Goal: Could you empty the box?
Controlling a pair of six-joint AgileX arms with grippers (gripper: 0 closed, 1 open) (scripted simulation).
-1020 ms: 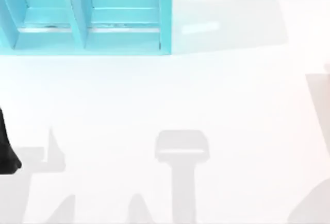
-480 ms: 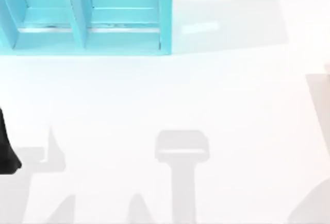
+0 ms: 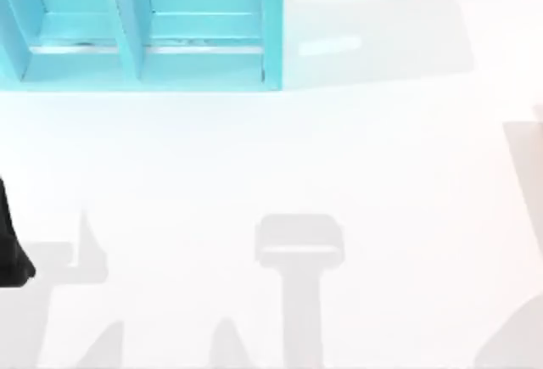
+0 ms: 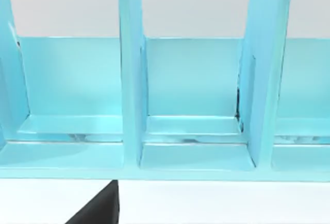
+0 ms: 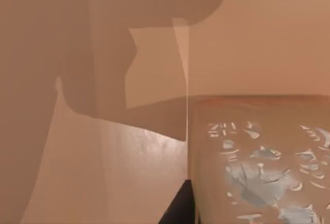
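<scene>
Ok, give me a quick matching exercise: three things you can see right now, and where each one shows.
Things:
1. turquoise partitioned rack
2. black part of the left arm
3. brown surface with pale flaked patches

Places:
A. close in front of the right wrist camera
B. left edge of the top view, lower half
C. upper left of the top view, on the white table

Pairs: 1-C, 2-B, 3-A.

Blue divided shelf [image 3: 144, 38] stands at the white table's [image 3: 339, 157] far-left, seemingly bare.
</scene>
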